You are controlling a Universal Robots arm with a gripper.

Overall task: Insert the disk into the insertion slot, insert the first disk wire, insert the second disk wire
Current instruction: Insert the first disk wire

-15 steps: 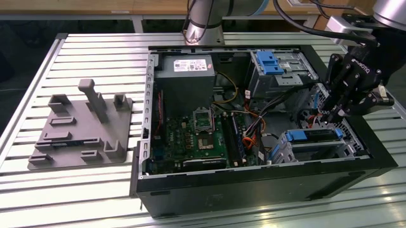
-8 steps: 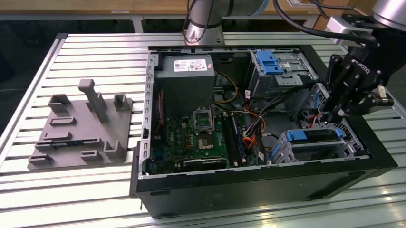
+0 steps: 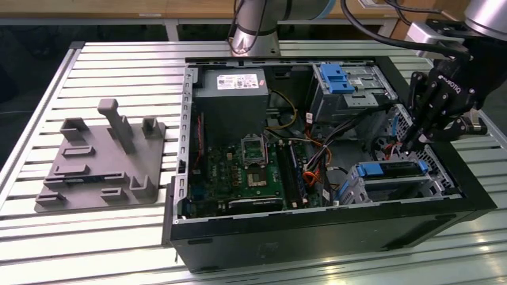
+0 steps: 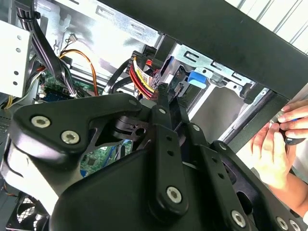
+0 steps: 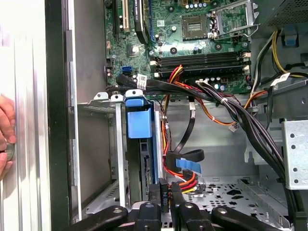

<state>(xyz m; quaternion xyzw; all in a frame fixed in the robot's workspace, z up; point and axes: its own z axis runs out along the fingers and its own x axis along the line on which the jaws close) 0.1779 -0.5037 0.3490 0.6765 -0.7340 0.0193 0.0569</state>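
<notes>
The disk (image 3: 392, 169) sits in the insertion slot (image 3: 400, 189), a perforated silver cage at the near right corner of the open computer case; its blue carrier (image 5: 138, 120) shows at the cage's mouth. My gripper (image 3: 412, 145) hangs just above the far end of that cage, pointing down. In both wrist views it is shut on a black connector (image 5: 163, 191) with red, yellow and black wires (image 4: 142, 77), held right behind the disk (image 5: 146, 166). The gripper (image 5: 164, 197) nearly touches the disk's rear edge. A second flat cable with a blue tab (image 5: 186, 162) hangs loose beside it.
A taller cage with a blue latch (image 3: 336, 77) stands behind, with wire bundles (image 5: 231, 110) crossing to the motherboard (image 3: 246, 172). A person's hand (image 4: 274, 144) rests outside the case wall. A grey fixture (image 3: 103, 160) lies on the slatted table (image 3: 95, 237) at the exterior view's left.
</notes>
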